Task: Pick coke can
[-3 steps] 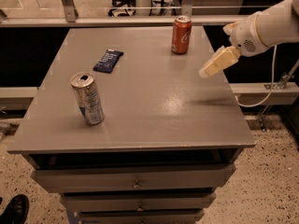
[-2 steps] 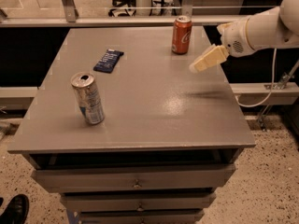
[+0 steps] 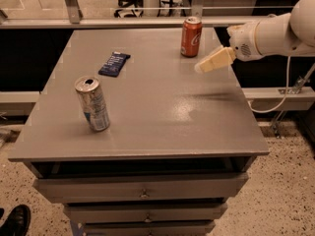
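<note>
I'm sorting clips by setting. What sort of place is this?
Probably an office or lab: a grey table over drawers, a speckled floor, and chair wheels beyond the rail. The pincer hovers beside the coke can, not touching it.

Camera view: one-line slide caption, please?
Gripper hovers just right of the upright coke can; silver can and blue packet sit farther left.

A silver-and-blue can stands on the grey table, a dark-blue packet lying flat beyond it.
</note>
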Motion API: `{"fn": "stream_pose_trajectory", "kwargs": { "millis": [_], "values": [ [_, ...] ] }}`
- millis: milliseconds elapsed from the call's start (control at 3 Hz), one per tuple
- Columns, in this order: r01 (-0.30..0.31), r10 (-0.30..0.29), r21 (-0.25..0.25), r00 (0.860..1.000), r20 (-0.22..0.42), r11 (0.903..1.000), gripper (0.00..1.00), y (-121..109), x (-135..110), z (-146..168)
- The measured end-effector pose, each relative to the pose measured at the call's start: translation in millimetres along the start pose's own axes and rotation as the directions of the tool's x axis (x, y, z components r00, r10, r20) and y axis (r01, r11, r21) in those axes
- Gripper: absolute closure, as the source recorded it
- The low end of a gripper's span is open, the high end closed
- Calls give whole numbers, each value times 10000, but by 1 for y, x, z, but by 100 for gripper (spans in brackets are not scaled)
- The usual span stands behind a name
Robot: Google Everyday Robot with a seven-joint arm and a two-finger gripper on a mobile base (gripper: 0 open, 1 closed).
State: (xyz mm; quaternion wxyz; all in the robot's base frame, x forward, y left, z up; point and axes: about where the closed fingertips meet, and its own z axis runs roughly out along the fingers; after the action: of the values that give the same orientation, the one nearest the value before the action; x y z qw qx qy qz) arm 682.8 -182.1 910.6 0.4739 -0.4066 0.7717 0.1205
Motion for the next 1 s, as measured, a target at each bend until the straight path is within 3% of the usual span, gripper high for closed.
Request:
{"fn": "stream_pose_trajectory", "kwargs": {
  "millis": [333,667,1000],
  "values": [
    [-652,610,479,9945,853,9967,0,-23,-7,16],
    [-1148,981,802,9774,1875,9901,0,-56,-23,41],
    [-1185,1009,620,9668,2349,9910,0,-67,-40,63]
  ]
}}
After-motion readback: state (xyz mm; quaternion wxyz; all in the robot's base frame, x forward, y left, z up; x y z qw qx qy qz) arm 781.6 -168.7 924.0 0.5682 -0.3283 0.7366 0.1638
